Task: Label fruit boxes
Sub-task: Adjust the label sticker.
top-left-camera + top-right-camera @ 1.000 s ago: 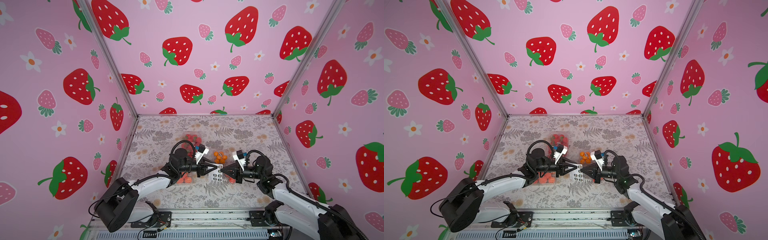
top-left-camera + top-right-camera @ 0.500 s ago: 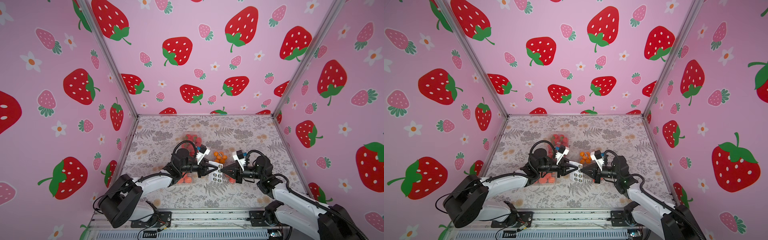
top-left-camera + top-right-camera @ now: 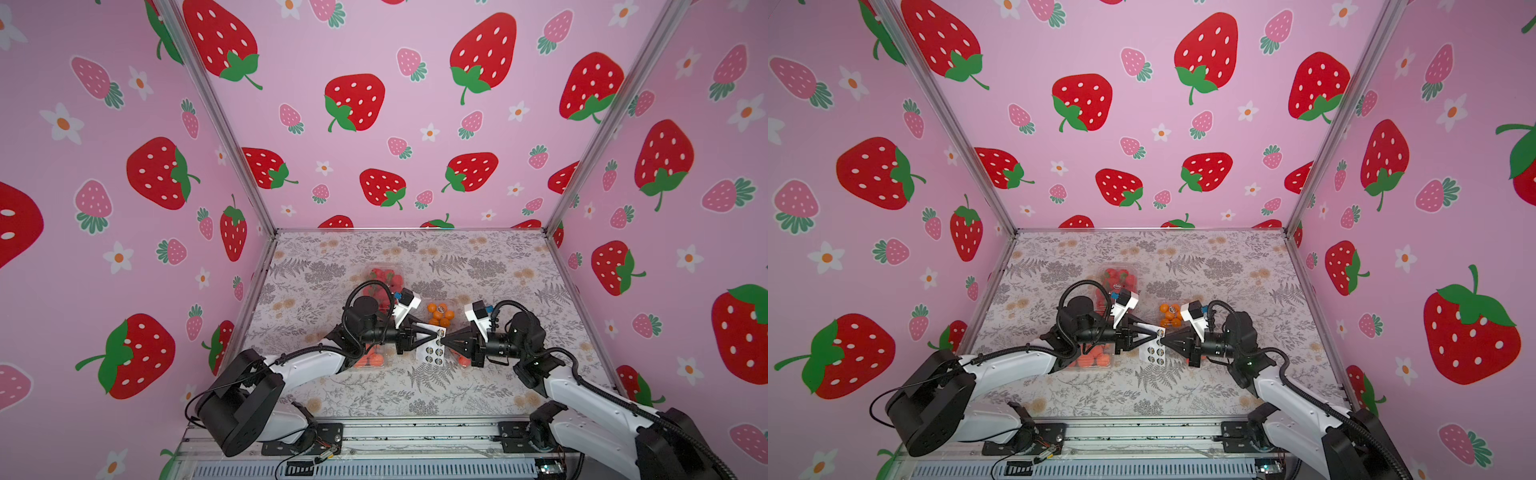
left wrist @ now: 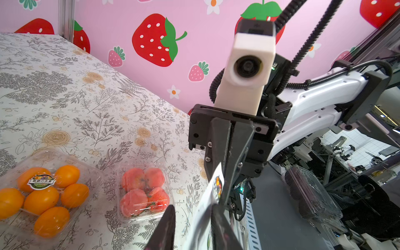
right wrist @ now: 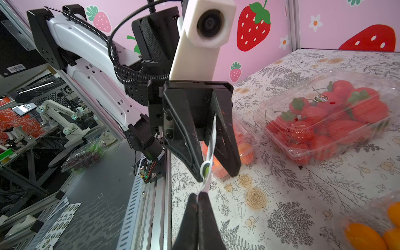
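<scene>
A white sticker sheet [image 3: 432, 353] hangs over the middle of the table. My right gripper [image 5: 198, 194] is shut on its edge. My left gripper [image 4: 192, 208] is open, with a finger on each side of the sheet [image 5: 211, 142]. One finger [image 5: 198, 173] has a sticker at its tip. The fruit boxes are clear punnets. The strawberry one [image 5: 324, 121] stands at the back with a label on its lid. The one with oranges [image 4: 43, 194] is labelled too. A small peach-pink one [image 4: 144, 192] sits under my right arm. A larger one [image 3: 368, 359] lies under my left arm.
A metal rail [image 3: 374, 432] runs along the table's front edge. Pink strawberry walls close the table's other three sides. More sticker sheets [image 5: 58, 223] lie on the dark bench beyond the rail.
My left arm has crept slightly to the right toward the sheet. The right gripper holds the sheet in the same place.
</scene>
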You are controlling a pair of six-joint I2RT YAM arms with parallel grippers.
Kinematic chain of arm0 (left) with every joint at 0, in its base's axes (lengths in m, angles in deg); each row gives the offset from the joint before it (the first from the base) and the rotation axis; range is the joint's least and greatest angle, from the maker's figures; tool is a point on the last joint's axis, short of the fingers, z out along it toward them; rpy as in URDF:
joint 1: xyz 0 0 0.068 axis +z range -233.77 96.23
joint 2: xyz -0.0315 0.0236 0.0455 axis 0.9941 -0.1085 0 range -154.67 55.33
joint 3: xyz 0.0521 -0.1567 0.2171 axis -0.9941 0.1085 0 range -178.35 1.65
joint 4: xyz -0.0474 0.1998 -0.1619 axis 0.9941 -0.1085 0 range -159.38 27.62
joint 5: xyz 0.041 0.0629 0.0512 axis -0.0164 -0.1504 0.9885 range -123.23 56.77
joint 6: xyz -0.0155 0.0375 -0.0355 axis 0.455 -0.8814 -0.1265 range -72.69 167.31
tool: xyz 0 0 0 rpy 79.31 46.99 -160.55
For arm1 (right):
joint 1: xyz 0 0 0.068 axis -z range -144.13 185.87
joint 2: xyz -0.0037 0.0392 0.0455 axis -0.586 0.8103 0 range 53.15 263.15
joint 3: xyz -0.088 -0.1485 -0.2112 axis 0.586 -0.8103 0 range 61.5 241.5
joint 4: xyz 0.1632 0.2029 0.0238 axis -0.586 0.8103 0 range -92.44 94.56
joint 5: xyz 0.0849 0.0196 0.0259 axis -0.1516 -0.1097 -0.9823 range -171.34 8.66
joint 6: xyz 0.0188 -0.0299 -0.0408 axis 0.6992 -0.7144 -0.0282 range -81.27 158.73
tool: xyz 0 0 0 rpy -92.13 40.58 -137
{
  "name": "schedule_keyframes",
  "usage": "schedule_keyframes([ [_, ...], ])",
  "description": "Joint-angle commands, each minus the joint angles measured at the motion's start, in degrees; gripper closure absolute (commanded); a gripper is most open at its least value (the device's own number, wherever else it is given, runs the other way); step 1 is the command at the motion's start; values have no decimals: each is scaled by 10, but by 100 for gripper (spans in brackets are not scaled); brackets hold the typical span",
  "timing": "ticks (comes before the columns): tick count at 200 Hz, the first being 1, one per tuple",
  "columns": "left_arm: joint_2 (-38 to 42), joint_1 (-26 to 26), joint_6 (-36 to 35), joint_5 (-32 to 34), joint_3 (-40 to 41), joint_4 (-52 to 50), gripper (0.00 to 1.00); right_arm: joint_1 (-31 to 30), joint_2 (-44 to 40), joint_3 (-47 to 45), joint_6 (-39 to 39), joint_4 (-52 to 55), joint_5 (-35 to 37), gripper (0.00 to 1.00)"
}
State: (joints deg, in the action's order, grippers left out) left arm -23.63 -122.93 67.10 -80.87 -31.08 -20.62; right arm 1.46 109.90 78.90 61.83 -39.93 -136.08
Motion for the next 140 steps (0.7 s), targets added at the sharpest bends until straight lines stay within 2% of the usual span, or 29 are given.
schedule_keyframes([
  [1,5,-7,0,-14,-26,24,68,-5,5,13,-12,-4,-10,100],
  [73,5,-23,-13,-15,-39,1,68,-4,-7,11,-13,0,-7,100],
  [102,24,-23,-16,-5,-23,-2,68,-4,-9,10,-15,3,-1,100],
  [121,37,-23,-22,8,-9,-6,63,-4,-11,10,-14,4,2,100],
  [140,44,-19,-25,11,5,-4,66,-4,-17,10,-12,7,5,100],
])
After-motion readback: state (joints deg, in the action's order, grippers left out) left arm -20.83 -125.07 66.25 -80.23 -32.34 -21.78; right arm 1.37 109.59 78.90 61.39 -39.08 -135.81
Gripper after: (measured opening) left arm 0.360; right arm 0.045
